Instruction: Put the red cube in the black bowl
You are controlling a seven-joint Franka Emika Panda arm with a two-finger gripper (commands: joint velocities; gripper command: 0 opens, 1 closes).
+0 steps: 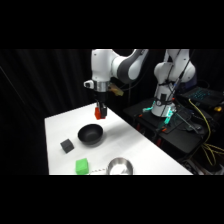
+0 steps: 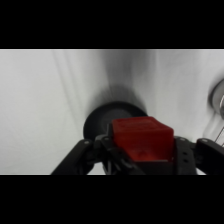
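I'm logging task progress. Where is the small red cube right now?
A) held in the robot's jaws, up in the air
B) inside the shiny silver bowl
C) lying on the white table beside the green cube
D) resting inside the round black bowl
A: the small red cube sits clamped in the gripper, hanging clear above the white table near the round black bowl.

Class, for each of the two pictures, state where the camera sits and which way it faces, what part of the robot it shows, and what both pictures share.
Side view: beside the table, looking across and down; shows arm, base, black bowl.
Wrist view: on the wrist, looking down past the pincer; shows black linkage.
Shared: red cube held in the pincer, black bowl below.
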